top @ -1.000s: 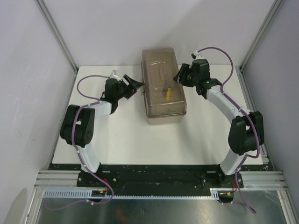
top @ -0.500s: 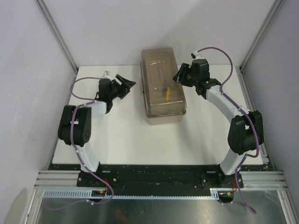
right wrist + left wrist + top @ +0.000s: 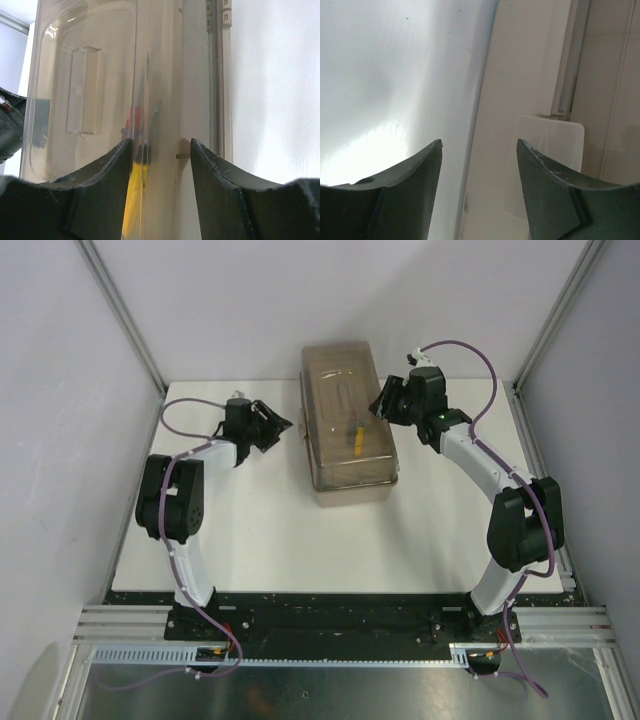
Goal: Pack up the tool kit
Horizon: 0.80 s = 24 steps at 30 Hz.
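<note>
Found the toolbox [image 3: 350, 465] at mid far edge, lid [image 3: 343, 405] down over a yellow-handled tool [image 3: 356, 441]. Noted right gripper [image 3: 160, 145] spread astride the lid's right rim, left gripper [image 3: 479, 144] spread and empty near the left flank. Likely called for pressing squarely, without shoving sideways.

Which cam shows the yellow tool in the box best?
Top external: the yellow tool shows unblocked through the closed lid, near the middle of the toolbox. Right wrist catches only a yellow smear through the lid, partly behind a finger. Left wrist doesn't show it.
</note>
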Available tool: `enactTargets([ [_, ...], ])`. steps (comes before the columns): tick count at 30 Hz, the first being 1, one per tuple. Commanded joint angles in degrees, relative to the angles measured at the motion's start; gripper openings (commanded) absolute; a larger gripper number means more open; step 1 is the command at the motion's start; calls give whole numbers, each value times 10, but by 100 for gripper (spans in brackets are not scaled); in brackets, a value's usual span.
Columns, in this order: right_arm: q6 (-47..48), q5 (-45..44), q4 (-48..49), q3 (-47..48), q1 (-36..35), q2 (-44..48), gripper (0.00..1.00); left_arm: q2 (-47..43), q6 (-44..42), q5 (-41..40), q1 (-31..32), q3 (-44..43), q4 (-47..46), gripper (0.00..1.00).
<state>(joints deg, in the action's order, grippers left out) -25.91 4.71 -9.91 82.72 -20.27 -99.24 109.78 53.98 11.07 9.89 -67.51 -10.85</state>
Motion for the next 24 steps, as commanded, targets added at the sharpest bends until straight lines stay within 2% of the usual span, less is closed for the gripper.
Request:
enactTargets([
  [1,20,18,-39,-22,-23,-23,53,20,-33,-27,13,-61,74,65],
  [12,28,28,-35,-21,-19,-27,53,51,-50,-14,30,-109,120,64],
  [24,48,60,-39,-21,-21,-34,53,62,-79,2,51,-148,123,63],
])
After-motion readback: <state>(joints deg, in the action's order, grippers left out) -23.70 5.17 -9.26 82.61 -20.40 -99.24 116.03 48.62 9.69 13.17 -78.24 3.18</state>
